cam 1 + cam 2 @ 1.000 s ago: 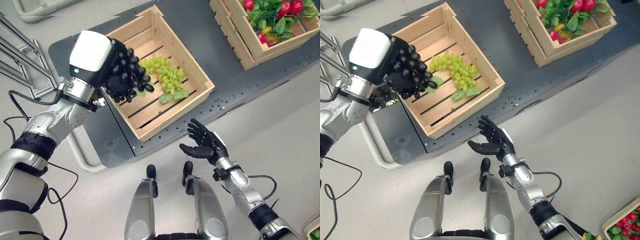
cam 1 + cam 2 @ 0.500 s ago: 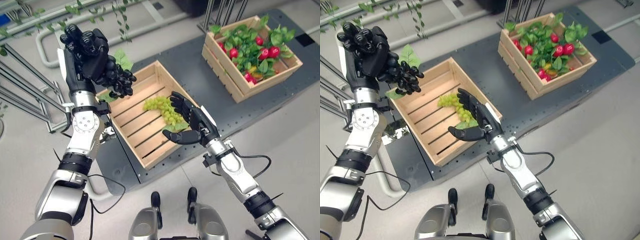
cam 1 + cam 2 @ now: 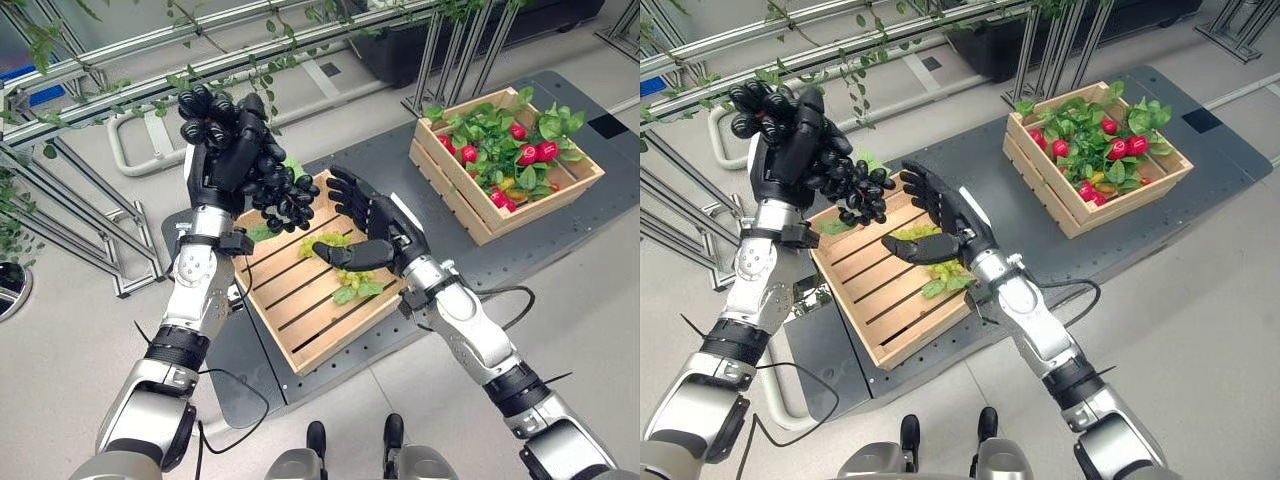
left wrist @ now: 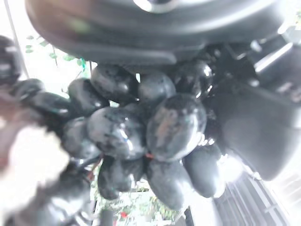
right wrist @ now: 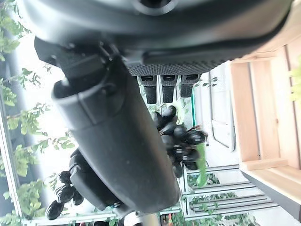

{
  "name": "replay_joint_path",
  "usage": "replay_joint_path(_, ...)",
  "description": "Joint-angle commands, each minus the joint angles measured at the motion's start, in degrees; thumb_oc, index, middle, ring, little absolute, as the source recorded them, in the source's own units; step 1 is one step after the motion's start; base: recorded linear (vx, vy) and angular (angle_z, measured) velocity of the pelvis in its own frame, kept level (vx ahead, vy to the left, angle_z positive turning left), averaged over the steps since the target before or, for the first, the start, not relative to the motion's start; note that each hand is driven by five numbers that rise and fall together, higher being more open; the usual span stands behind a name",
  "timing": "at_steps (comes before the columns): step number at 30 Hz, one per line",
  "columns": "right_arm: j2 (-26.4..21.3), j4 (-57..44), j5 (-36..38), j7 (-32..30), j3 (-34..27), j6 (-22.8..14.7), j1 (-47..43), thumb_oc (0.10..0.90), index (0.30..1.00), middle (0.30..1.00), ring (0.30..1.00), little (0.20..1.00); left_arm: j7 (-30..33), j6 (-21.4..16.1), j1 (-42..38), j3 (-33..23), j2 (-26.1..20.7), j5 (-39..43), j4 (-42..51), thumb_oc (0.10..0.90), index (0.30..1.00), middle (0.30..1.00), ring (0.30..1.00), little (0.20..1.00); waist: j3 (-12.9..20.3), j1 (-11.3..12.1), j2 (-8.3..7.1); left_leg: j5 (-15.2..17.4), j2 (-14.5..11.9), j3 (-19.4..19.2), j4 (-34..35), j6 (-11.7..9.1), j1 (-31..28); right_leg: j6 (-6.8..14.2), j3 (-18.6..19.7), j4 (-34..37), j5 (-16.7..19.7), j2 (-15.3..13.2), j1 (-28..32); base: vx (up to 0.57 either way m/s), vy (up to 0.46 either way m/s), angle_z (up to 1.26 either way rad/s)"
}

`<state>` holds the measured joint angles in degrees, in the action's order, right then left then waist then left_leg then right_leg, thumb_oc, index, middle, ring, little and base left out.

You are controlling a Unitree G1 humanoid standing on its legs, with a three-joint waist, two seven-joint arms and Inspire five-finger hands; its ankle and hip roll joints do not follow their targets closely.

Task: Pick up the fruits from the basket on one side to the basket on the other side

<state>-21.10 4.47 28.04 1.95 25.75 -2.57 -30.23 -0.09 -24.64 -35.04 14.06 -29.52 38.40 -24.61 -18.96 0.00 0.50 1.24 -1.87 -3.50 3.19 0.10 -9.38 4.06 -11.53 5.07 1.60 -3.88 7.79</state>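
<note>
Since a moment ago our right hand (image 3: pixel 375 228) has come up, fingers spread, beside the black grapes (image 3: pixel 285 195) our left hand (image 3: pixel 225 150) grips above the near crate (image 3: pixel 330 345) (handover seems next).

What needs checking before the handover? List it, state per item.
1. Left hand curled round the black grapes: ok.
2. Grapes lifted clear of the near crate: ok.
3. Right hand open beside the grapes, palm toward them: ok.
4. Right hand touching the grapes: not ok, a gap shows.
5. Room in the far crate: cannot tell, crowded with leaves and red fruit.
6. Green grapes left in the near crate: ok.
</note>
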Motion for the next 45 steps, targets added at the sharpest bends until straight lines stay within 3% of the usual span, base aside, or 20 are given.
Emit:
replay_joint_path(1,4.48,1.10,4.46,-0.62,2.59,-1.28,-2.53,0.800,0.900,0.900,0.900,0.900,-3.53,-5.67,-4.62,2.95,1.17,-2.46,1.37,0.400,0.300,0.300,0.300,0.300,14.88,2.15,0.28,0.07,0.79,3.04,1.81,-0.86,2.40,-1.30,-1.02,-0.07,-1.86,-2.67,1.14,-0.01,-0.099,0.14)
replay_joint_path(5,5.63,3.47,10.34,-0.40,3.82,2.12,-5.50,0.800,0.900,0.900,0.900,0.900,-6.51,-3.95,-6.15,6.99,0.09,-8.28,2.53,0.400,0.300,0.300,0.300,0.300,15.67,2.66,-0.11,-0.23,0.29,2.82,1.81,-1.16,2.28,-1.52,-1.43,-0.07,-1.98,-2.65,1.57,0.01,-0.059,0.10)
replay_joint_path(8,6.75,5.01,14.30,-0.08,4.39,2.54,-6.76,0.800,0.900,0.900,0.900,0.900,-8.58,-3.38,-7.56,8.93,-0.97,-9.40,2.63,0.400,0.300,0.300,0.300,0.300,16.06,2.93,-0.02,-0.21,0.19,2.76,1.81,-1.26,2.15,-1.54,-1.62,-0.07,-2.08,-2.75,1.84,0.02,-0.036,0.08)
replay_joint_path(15,9.73,7.48,17.48,0.43,6.12,3.74,-8.08,0.800,0.900,0.900,0.900,0.900,-11.10,-2.55,-9.39,11.48,-0.86,-7.25,3.56,0.400,0.300,0.300,0.300,0.300,16.76,3.13,0.31,-0.09,0.24,2.77,1.81,-1.24,1.94,-1.38,-1.53,-0.07,-2.12,-2.95,2.03,0.01,-0.008,0.02)
replay_joint_path(27,13.90,14.80,24.18,-0.20,7.69,7.49,-9.02,0.800,0.900,0.900,0.900,0.900,-10.78,-1.99,-11.90,12.61,3.25,-3.76,8.21,0.400,0.300,0.300,0.300,0.300,17.62,3.56,0.12,0.21,-0.04,2.95,1.81,-1.37,1.86,-1.44,-2.17,-0.07,-2.56,-3.18,2.29,0.00,0.000,0.00)
replay_joint_path(34,15.53,16.78,29.14,-1.20,7.01,6.92,-10.00,0.800,0.900,0.900,0.900,0.900,-11.72,0.44,-11.89,13.27,5.32,-3.87,11.16,0.400,0.300,0.300,0.300,0.300,17.81,3.87,0.15,0.47,-0.06,3.20,1.81,-1.37,1.57,-1.48,-2.19,-0.07,-2.66,-3.22,2.51,0.00,0.000,0.00)
replay_joint_path(36,15.22,17.58,27.15,-2.74,6.55,7.83,-10.98,0.800,0.900,0.900,0.900,0.900,-11.29,0.07,-12.18,13.48,5.16,-3.77,11.15,0.400,0.300,0.300,0.300,0.300,17.89,3.98,0.09,0.56,-0.03,3.24,1.81,-1.38,1.51,-1.45,-2.25,-0.07,-2.67,-3.26,2.54,0.00,0.000,0.00)
replay_joint_path(39,15.02,18.31,32.67,-0.61,5.28,5.26,-12.51,0.800,0.900,0.900,0.900,0.900,-13.43,0.78,-12.00,12.81,5.05,-1.03,10.68,0.400,0.300,0.300,0.300,0.300,18.06,4.21,0.05,0.72,-0.07,3.16,1.81,-1.43,1.40,-1.41,-2.39,-0.07,-2.68,-3.23,2.58,0.00,0.000,0.00)
replay_joint_path(41,14.93,18.51,30.99,-1.36,4.64,4.93,-12.80,0.800,0.900,0.900,0.900,0.900,-14.55,0.67,-11.46,13.02,5.38,-0.11,10.51,0.400,0.300,0.300,0.300,0.300,18.20,4.29,-0.04,0.70,-0.02,3.38,1.81,-1.31,1.51,-1.40,-2.28,-0.07,-2.55,-3.20,2.38,0.00,0.000,0.00)
replay_joint_path(42,14.62,19.06,30.95,-1.57,4.59,4.83,-12.69,0.504,0.455,0.455,0.455,0.455,-15.39,0.66,-11.05,12.91,5.69,0.95,10.49,0.400,0.300,0.300,0.300,0.300,18.30,4.34,-0.08,0.69,0.01,3.45,1.81,-1.25,1.65,-1.34,-2.24,-0.07,-2.49,-3.26,2.23,0.00,0.000,0.00)
replay_joint_path(43,14.30,19.64,31.06,-1.44,4.46,4.38,-12.73,0.419,0.328,0.328,0.328,0.328,-15.79,0.85,-10.95,12.64,5.94,1.49,10.50,0.400,0.300,0.300,0.300,0.300,18.33,4.33,-0.10,0.68,0.00,3.36,1.81,-1.23,1.70,-1.34,-2.24,-0.07,-2.45,-3.30,2.14,0.00,0.000,0.00)
replay_joint_path(45,13.81,20.61,31.65,-0.86,4.04,3.41,-12.38,0.400,0.300,0.300,0.300,0.300,-15.52,1.30,-10.88,12.31,6.36,2.14,11.03,0.400,0.300,0.300,0.300,0.300,18.33,4.31,-0.12,0.73,-0.01,3.30,1.81,-1.21,1.75,-1.33,-2.25,-0.07,-2.44,-3.28,2.06,0.00,0.000,0.00)
